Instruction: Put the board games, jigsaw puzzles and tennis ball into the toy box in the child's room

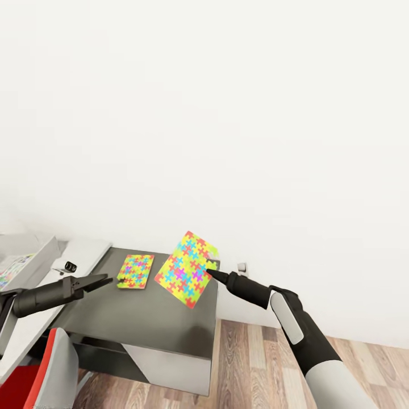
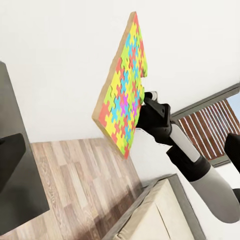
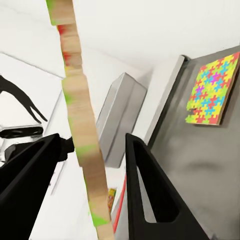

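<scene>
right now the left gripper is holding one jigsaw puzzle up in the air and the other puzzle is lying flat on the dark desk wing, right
Not quite: the right gripper holds the lifted jigsaw puzzle, not the left one. The head view shows its fingers pinching the board's edge, and the right wrist view shows the edge between them. The left gripper hangs open beside the other puzzle, which does lie flat on the dark desk wing.

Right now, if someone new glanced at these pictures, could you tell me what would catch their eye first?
The eye goes first to the bright multicoloured jigsaw-patterned board, tilted in the air above the dark grey desk wing and pinched at its edge by the right gripper. A second, smaller-looking puzzle board lies flat on that wing, with the left gripper pointing toward it, jaws parted and holding nothing.
</scene>
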